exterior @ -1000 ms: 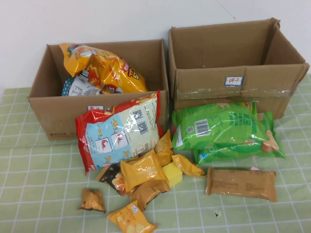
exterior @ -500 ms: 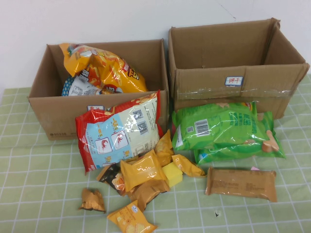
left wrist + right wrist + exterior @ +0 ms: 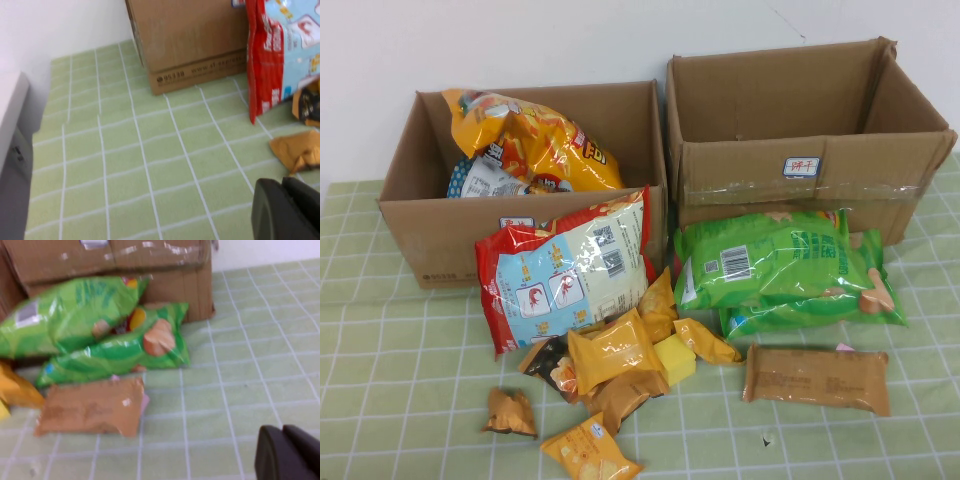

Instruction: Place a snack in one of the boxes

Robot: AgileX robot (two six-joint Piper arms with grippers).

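Two cardboard boxes stand at the back: the left box [image 3: 415, 240] holds an orange chip bag [image 3: 535, 140], the right box [image 3: 800, 170] looks empty. In front lie a red-and-white bag [image 3: 570, 270], two green bags [image 3: 775, 265], a brown packet [image 3: 817, 378] and several small orange snacks [image 3: 615, 350]. Neither gripper shows in the high view. My left gripper [image 3: 282, 187] is shut and empty, well above the cloth. My right gripper [image 3: 285, 432] is shut and empty, over the cloth, apart from the brown packet [image 3: 90, 407] and green bags [image 3: 115, 350].
A green checked cloth [image 3: 400, 380] covers the table. A white wall [image 3: 520, 40] rises behind the boxes. A grey-white object [image 3: 10, 145] stands at the cloth's edge in the left wrist view. Bare cloth lies at the far left and far right.
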